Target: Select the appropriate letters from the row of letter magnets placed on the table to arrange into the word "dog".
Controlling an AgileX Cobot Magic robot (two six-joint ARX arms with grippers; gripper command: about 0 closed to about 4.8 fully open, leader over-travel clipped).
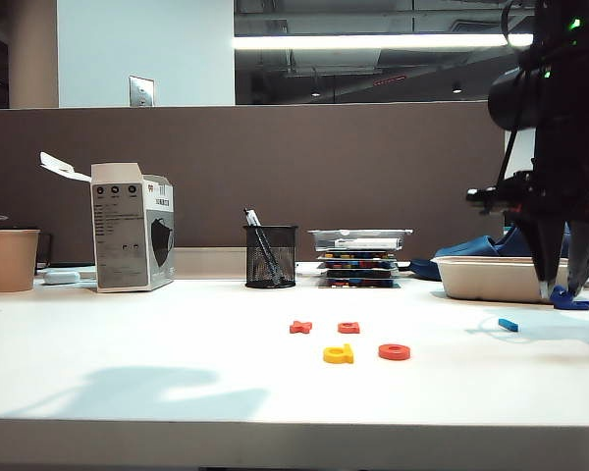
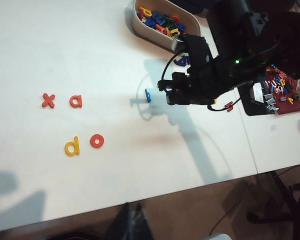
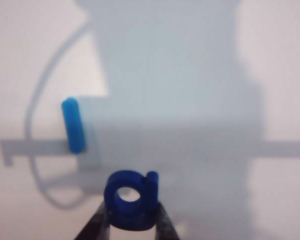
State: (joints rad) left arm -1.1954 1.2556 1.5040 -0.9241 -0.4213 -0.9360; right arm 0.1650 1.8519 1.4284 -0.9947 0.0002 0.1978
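Right gripper point(image 3: 132, 227) pointing down, pinching dark blue "g" point(image 3: 131, 199), above table point(image 3: 35, 50)

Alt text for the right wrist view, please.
The right claw grips a dark blue g above the white table. A light blue bar lies on the table beside it, amid the arm's shadow.
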